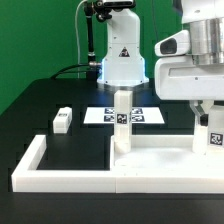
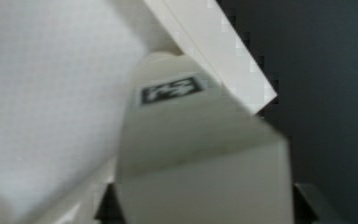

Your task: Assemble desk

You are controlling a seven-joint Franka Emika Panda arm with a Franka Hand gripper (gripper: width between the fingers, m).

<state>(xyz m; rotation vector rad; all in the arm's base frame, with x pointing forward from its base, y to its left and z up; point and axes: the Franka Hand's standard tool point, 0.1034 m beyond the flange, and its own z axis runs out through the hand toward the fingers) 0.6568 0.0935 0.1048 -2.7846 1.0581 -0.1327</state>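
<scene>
Shows pincer [image 1: 211, 128] at right closed on a tagged white leg [image 1: 213, 139], held upright over desk panel [image 1: 160, 158] braced against near border wall [image 1: 30, 160], likely for socketing, with second leg [image 1: 122, 122] upright at panel's left corner and spare leg [image 1: 62, 121] loose on black tabletop [image 1: 40, 100].

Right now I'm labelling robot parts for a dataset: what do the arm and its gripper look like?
The arm is glossy white with a grey joint cap. Its white base carries a black triangle sticker above a pale blue glowing ring. The gripper has a boxy white hand and dark fingers.
</scene>
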